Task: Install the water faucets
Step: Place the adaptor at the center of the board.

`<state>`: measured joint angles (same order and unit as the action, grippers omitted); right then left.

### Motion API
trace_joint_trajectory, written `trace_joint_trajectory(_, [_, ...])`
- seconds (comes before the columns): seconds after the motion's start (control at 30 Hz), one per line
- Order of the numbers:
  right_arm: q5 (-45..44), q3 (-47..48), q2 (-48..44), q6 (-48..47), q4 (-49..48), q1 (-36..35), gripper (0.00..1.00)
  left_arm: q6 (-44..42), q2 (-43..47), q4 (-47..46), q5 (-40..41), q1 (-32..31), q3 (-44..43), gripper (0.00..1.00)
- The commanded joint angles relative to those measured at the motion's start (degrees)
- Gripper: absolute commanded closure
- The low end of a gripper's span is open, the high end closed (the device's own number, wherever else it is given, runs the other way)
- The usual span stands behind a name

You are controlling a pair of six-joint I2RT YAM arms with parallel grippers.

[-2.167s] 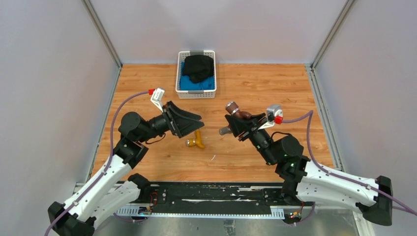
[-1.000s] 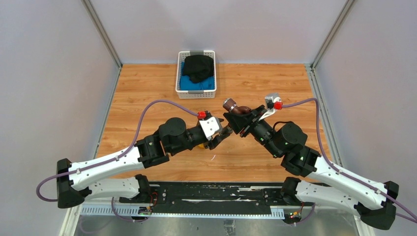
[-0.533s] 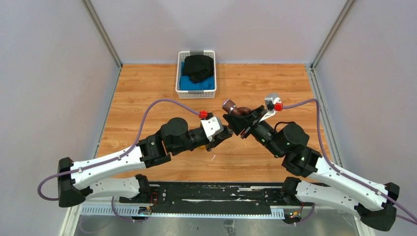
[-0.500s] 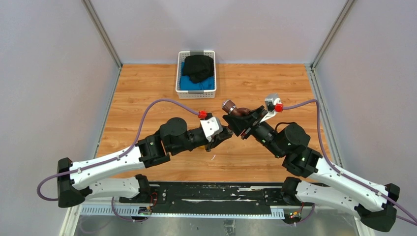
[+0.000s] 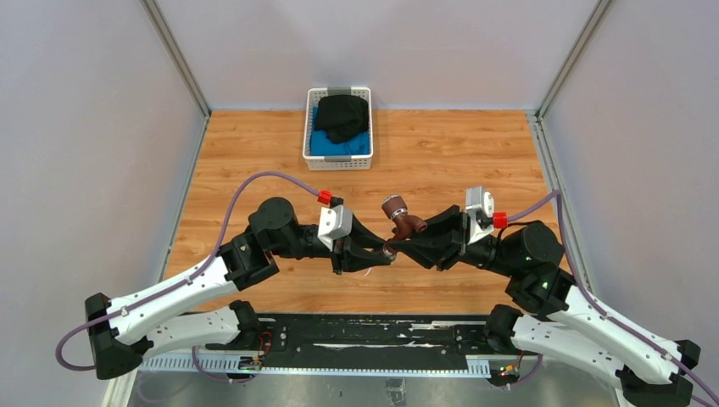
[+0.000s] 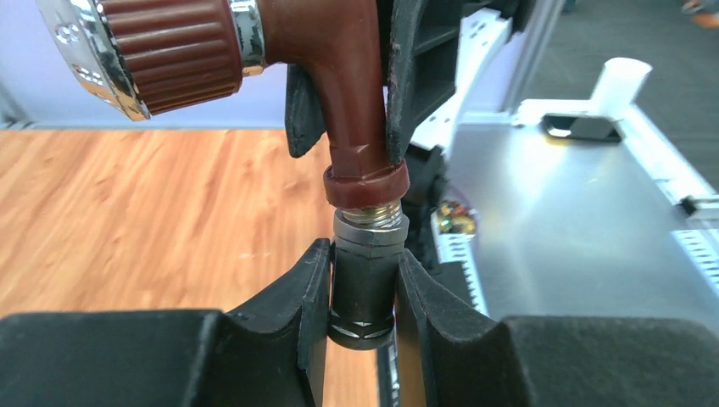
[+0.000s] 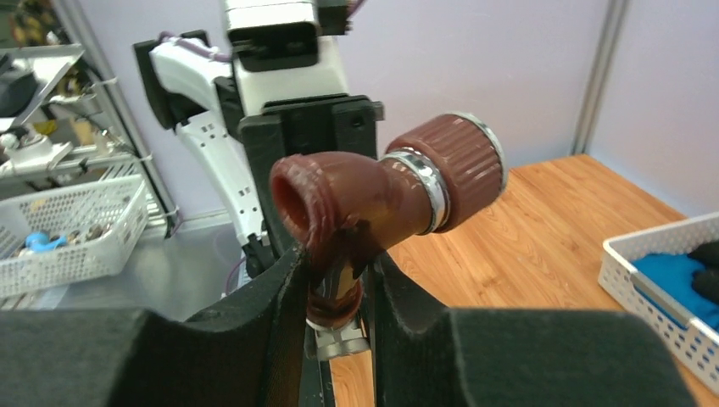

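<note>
Both arms are stretched high over the wooden table (image 5: 475,153) and bent inward, so their wrists meet nose to nose in the middle, near the front edge.

The right gripper (image 7: 337,259) is clamped on the stem of the one brown faucet (image 7: 373,199) in view. The stem sits pinched between its two black fingers. The elbow and the round open mouth rise just past the fingertips, and the ribbed knob (image 6: 169,47) sticks out to one side, clear of them. The faucet looks like smooth reddish-brown metal, with a silvery ring behind the knob and a silvery face on the knob's end.

The left gripper (image 6: 363,263) is closed on one short grey fitting (image 6: 365,284), a stubby dark cylinder with a lighter collar. The fitting stands upright between the two finger pads, its collar just beyond their tips. The faucet's silvery threaded end meets that collar directly, touching it, in line with it.

Well beyond both grippers, at the far edge, sits one white slotted basket (image 5: 308,127). It holds one black cloth (image 5: 343,114) lying over one blue cloth (image 5: 335,146).
</note>
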<state>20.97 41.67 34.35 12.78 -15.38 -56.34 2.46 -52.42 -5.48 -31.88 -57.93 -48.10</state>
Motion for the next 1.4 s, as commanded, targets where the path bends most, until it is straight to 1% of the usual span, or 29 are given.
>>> trace_joint_trajectory(0.0, [11.8, 6.5, -2.0, -8.3, 2.8, 1.4, 1.0, 11.6, 2.4, -5.7, -7.6, 2.8, 1.6, 1.0])
trace_joint_trajectory(0.07, [14.3, 8.8, -0.7, -9.4, 6.6, 1.4, 1.0, 13.3, 3.1, -8.1, -9.1, 3.4, 1.9, 1.0])
trace_joint_trajectory(0.13, [13.8, 9.8, 0.4, -8.9, 8.1, 1.4, 1.0, 13.4, 4.0, -7.9, -8.3, 3.5, 1.6, 1.0])
trace_joint_trajectory(0.2, [9.6, 8.5, 0.9, -5.1, 4.5, 1.4, 1.0, 12.4, 4.8, -6.4, -4.0, 3.5, 1.2, 1.0])
trace_joint_trajectory(0.3, [-2.1, 7.3, 1.9, 1.5, 1.8, 1.4, 1.0, 9.4, 5.9, -3.2, 4.3, 3.5, 1.2, 1.0])
trace_joint_trajectory(0.33, [-4.2, 7.3, 2.3, 2.7, 1.5, 1.4, 0.98, 8.5, 6.0, -2.2, 7.1, 3.5, 1.2, 1.0])
trace_joint_trajectory(0.37, [-5.8, 7.3, 2.9, 4.0, 1.5, 1.4, 0.91, 7.7, 5.9, -1.4, 9.8, 3.5, 1.0, 1.0])
trace_joint_trajectory(0.4, [-6.9, 7.5, 3.5, 5.4, 1.5, 1.4, 0.8, 7.2, 5.8, -1.1, 11.5, 3.4, 1.0, 1.0])
trace_joint_trajectory(0.43, [-7.8, 7.6, 4.0, 6.9, 1.3, 1.4, 0.74, 6.9, 5.8, -1.0, 13.6, 3.4, 1.2, 1.0])
trace_joint_trajectory(0.5, [-9.7, 8.1, 5.3, 10.6, 1.3, 1.4, 0.57, 5.7, 5.6, -0.9, 16.4, 3.2, 1.4, 1.0])
trace_joint_trajectory(0.57, [-12.8, 8.8, 6.4, 14.6, 2.3, 1.4, 0.45, 4.1, 6.1, -0.9, 19.2, 2.9, 1.9, 1.0])
trace_joint_trajectory(0.67, [-16.1, 10.4, 8.0, 16.6, 4.2, 1.5, 0.33, 1.1, 7.2, -0.4, 23.0, 2.7, 2.2, 1.0])
trace_joint_trajectory(0.8, [-24.6, 14.6, 10.7, 20.1, 10.3, 2.0, 0.29, -2.3, 8.2, 1.7, 26.0, 2.6, 2.0, 1.0])
trace_joint_trajectory(0.9, [-27.8, 16.1, 12.9, 23.8, 11.4, 2.9, 0.28, -4.2, 8.5, 2.5, 26.2, 2.6, 1.9, 1.0])
trace_joint_trajectory(0.97, [-28.1, 16.3, 14.5, 26.1, 10.8, 3.4, 0.28, -4.4, 8.2, 3.1, 26.2, 2.6, 1.7, 1.0])
trace_joint_trajectory(1.13, [-23.0, 15.4, 18.0, 27.5, 2.6, 3.8, 0.26, -4.3, 7.6, 4.0, 26.2, 2.6, 1.3, 1.0])
trace_joint_trajectory(1.3, [-22.2, 14.2, 20.9, 29.1, -3.9, 3.7, 0.24, -4.0, 7.1, 4.1, 25.6, 2.6, 1.3, 1.0])
trace_joint_trajectory(1.37, [-22.4, 14.3, 22.4, 29.5, -5.6, 3.7, 0.27, -3.6, 6.9, 4.1, 25.4, 2.6, 1.3, 1.0])
